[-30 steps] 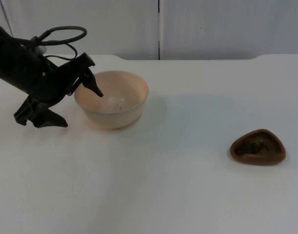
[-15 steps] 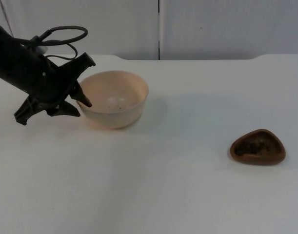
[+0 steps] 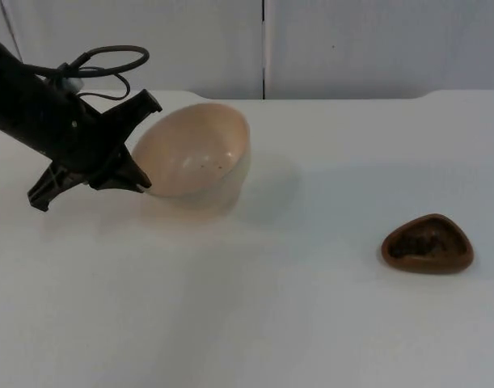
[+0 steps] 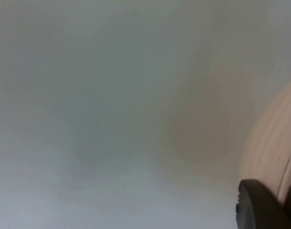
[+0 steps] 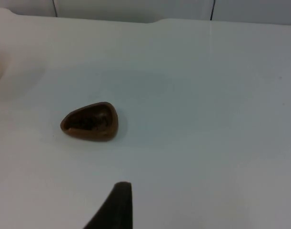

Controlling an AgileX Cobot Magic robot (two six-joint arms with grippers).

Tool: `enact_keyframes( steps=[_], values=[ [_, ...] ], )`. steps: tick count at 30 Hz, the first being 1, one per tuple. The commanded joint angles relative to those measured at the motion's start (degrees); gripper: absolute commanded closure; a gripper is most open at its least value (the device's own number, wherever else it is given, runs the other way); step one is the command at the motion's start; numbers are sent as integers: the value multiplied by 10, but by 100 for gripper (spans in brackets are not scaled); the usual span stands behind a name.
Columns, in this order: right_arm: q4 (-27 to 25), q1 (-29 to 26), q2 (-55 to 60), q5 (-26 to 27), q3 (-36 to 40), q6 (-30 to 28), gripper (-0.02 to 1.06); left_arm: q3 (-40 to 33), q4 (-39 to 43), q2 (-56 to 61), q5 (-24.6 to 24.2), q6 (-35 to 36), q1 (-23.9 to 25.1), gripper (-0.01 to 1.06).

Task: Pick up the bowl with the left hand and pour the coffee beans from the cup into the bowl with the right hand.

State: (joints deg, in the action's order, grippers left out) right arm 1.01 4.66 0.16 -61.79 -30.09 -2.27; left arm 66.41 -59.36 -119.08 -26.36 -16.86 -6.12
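A cream bowl (image 3: 194, 153) at the back left of the table is tilted, its right side raised. My left gripper (image 3: 140, 179) is shut on the bowl's left rim. The left wrist view has the bowl's outer wall (image 4: 274, 157) right beside a black fingertip (image 4: 259, 210). A brown cup (image 3: 428, 243) with dark coffee beans inside stands at the right. In the right wrist view the cup (image 5: 90, 122) lies well ahead of a fingertip (image 5: 117, 205) of my right gripper, which is open, holds nothing and waits.
The grey partition wall (image 3: 263, 44) closes off the table at the back, just behind the bowl. Bare white table top (image 3: 295, 267) lies between the bowl and the cup.
My left gripper went from open astride the bowl's left rim to shut on it. The bowl, level before, now tips with its right side lifted. The cup has not moved.
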Motion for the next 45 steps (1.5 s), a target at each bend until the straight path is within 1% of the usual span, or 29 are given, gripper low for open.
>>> enact_keyframes(
  steps=[1, 2, 5, 6, 9, 11, 12, 14, 16, 18, 19, 21, 23, 24, 25, 26, 27, 28, 29, 31, 34, 44, 45],
  values=[
    [3, -4, -2, 0, 5, -1, -1, 3, 22, 21, -25, 1, -2, 105],
    [3, -4, -2, 0, 5, -1, -1, 3, 22, 21, -25, 1, -2, 105],
    [3, -4, -2, 0, 5, -1, -1, 3, 67, 50, -51, 15, 1, 105],
    [3, -4, -2, 0, 5, -1, -1, 3, 67, 50, -51, 15, 1, 105],
    [3, -4, -2, 0, 5, -1, -1, 2, 151, 86, -81, 51, 2, 105],
    [3, -4, -2, 0, 5, -1, -1, 2, 217, 111, -103, 89, 2, 105],
    [3, -4, -2, 0, 5, -1, -1, 2, 217, 111, -103, 89, 2, 105],
    [3, -4, -2, 0, 5, -1, -1, 2, 286, 135, -135, 129, 0, 105],
    [3, -4, -2, 0, 5, -1, -1, 2, 377, 154, -158, 184, -11, 105],
    [3, -4, -2, 0, 5, -1, -1, 1, 461, 169, -179, 235, -33, 105],
    [3, -4, -2, 0, 5, -1, -1, 1, 461, 169, -179, 235, -33, 105],
    [3, -4, -2, 0, 5, -1, -1, 1, 500, 183, -195, 256, -57, 105],
    [3, -4, -2, 0, 5, -1, -1, 1, 500, 194, -197, 256, -85, 105],
    [3, -4, -2, 0, 5, -1, -1, 1, 500, 194, -197, 256, -85, 105],
    [3, -4, -2, 0, 5, -1, -1, 1, 500, 199, -197, 256, -98, 105],
    [3, -4, -2, 0, 5, -1, -1, 1, 503, 208, -201, 248, -124, 105],
    [3, -4, -2, 0, 5, -1, -1, 1, 503, 210, -209, 242, -135, 105],
    [3, -4, -2, 0, 5, -1, -1, 1, 503, 211, -228, 236, -147, 105],
    [3, -4, -2, 0, 5, -1, -1, 1, 503, 211, -228, 236, -147, 105],
    [3, -4, -2, 0, 5, -1, -1, 1, 505, 212, -256, 216, -166, 105],
    [3, -4, -2, 0, 5, -1, -1, 1, 509, 212, -273, 206, -179, 105],
    [3, -4, -2, 0, 5, -1, -1, 1, 509, 212, -269, 207, -179, 105],
    [3, -4, -2, 0, 5, -1, -1, 1, 508, 212, -269, 217, -179, 105]
  ],
)
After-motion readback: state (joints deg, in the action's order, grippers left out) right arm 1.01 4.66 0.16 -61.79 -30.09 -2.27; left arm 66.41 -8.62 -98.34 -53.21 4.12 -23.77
